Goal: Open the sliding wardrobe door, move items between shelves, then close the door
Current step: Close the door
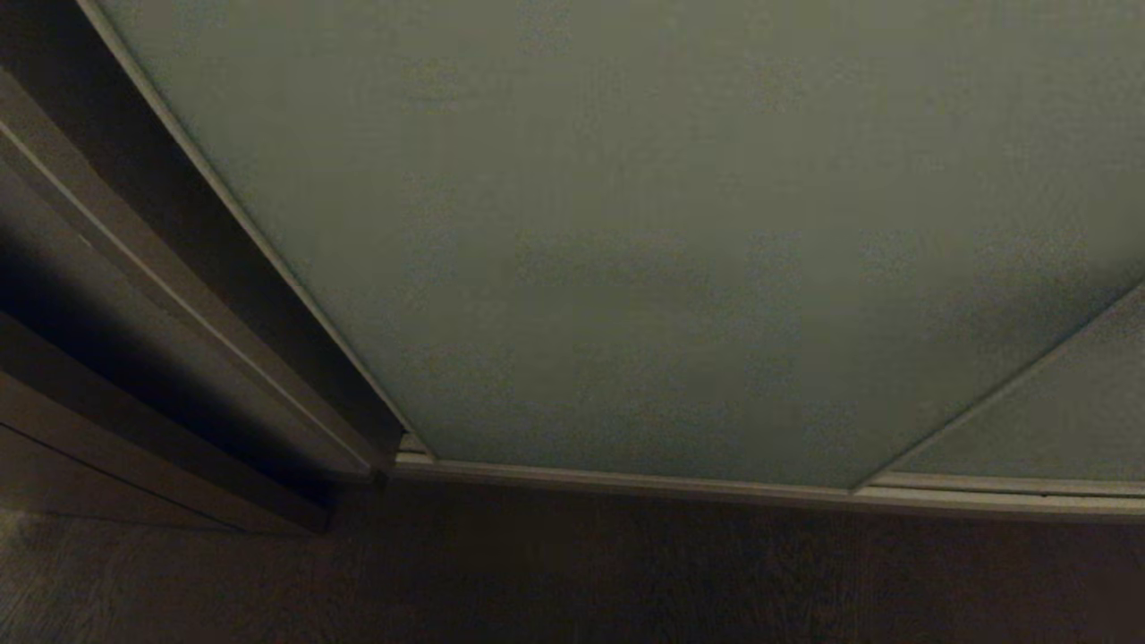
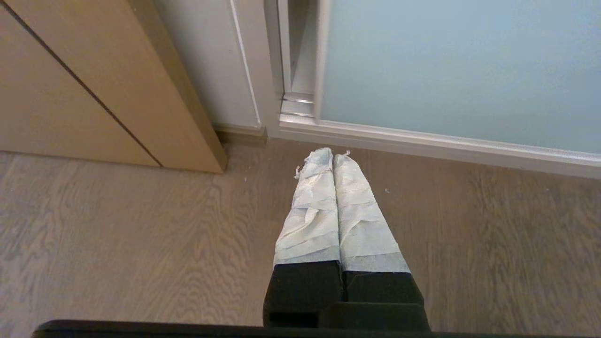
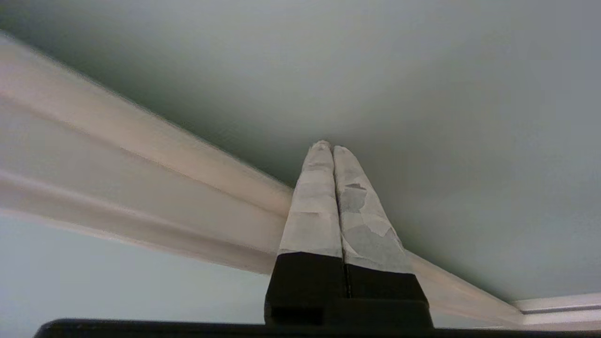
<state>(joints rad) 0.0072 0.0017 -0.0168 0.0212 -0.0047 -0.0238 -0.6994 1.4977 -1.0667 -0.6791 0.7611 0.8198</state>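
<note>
The sliding wardrobe door (image 1: pixel 626 224) is being shown across most of the head view, its pale metal frame (image 1: pixel 626 478) running along the lower edge above the wood floor (image 1: pixel 572 581); dark brown side trim (image 1: pixel 179 358) is being seen at the left of the frame. The right tool (image 3: pixel 327 147) is being held with its taped fingers (image 3: pixel 314 211) pressed together, nothing gripped, tips close against the door panel beside the frame rail (image 3: pixel 141 188). The left tool (image 2: pixel 332 154) is being kept fully closed and empty above the floor, near the door's lower corner.
</note>
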